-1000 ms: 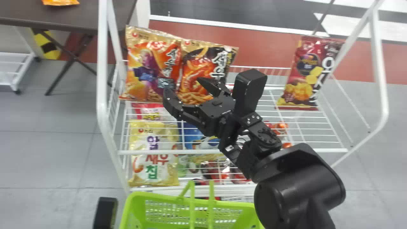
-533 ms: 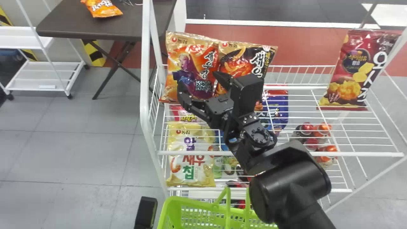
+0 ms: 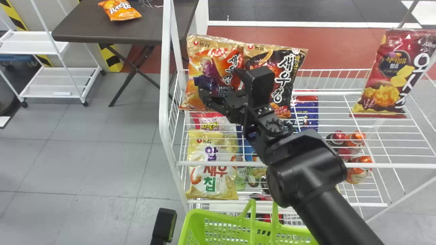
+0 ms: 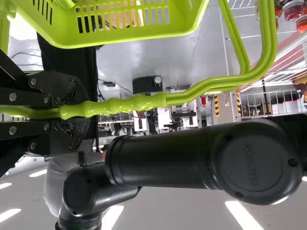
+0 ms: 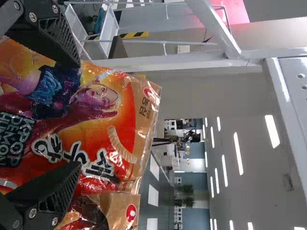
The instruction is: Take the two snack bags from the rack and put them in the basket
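Observation:
The orange snack bag [image 3: 213, 64] and the black-and-gold snack bag [image 3: 284, 76] stand side by side at the upper shelf's left. My right gripper [image 3: 219, 83] is open in front of the orange bag. In the right wrist view, the orange bag [image 5: 112, 115] spreads behind the right gripper [image 5: 76, 114], its fingers wide apart near the bag's two sides. The green basket [image 3: 235, 226] is low in front of the rack, my left gripper [image 3: 164, 224] at its left. In the left wrist view, the left gripper [image 4: 79, 112] is shut on the basket's handle [image 4: 124, 104].
The white wire rack [image 3: 299, 164] carries a dark red bag [image 3: 391, 73] on the upper shelf's right. Lower down are a yellow-and-white bag [image 3: 212, 170] and several red-capped items [image 3: 357, 170]. A brown table [image 3: 85, 27] with an orange packet [image 3: 120, 10] stands back left.
The head view has turned left, so the rack and basket show farther right. Relative to the bags, my right gripper has shifted left, from near their shared edge to the front of the orange one.

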Tool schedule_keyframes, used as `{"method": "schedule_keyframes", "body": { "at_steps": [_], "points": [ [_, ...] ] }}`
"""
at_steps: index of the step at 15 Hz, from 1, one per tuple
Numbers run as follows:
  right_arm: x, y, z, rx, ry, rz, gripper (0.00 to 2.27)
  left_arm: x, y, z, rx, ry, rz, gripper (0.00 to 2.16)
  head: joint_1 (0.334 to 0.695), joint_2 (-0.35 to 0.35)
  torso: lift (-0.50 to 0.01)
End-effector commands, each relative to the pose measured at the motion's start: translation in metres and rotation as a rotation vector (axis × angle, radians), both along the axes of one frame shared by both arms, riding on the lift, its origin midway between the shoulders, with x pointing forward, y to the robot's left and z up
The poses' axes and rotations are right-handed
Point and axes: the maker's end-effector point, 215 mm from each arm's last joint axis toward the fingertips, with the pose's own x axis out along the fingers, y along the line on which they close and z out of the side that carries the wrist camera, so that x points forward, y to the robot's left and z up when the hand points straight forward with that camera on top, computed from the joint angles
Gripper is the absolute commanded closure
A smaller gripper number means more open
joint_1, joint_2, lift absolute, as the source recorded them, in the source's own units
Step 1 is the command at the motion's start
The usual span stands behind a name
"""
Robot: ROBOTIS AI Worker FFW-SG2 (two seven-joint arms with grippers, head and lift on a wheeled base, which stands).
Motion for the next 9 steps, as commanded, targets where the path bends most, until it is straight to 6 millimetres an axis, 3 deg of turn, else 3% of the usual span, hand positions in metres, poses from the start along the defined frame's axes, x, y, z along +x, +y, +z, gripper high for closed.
{"method": "schedule_keyframes", "body": {
  "at_steps": [1,7,9],
  "points": [
    [0.012,-0.001,-0.006,0.01,0.026,0.013,0.09,0.0,0.0,0.0,0.001,0.001,-0.003,1.77,0.695,0.02,-0.011],
    [0.027,0.015,-0.005,-0.041,0.048,0.082,0.19,0.001,0.004,0.0,-0.01,0.013,0.009,1.77,0.695,0.031,-0.011],
    [0.025,0.018,-0.024,-0.086,0.119,0.094,0.75,0.002,0.005,-0.001,-0.015,0.02,0.013,1.77,0.695,0.044,-0.011]
  ]
}}
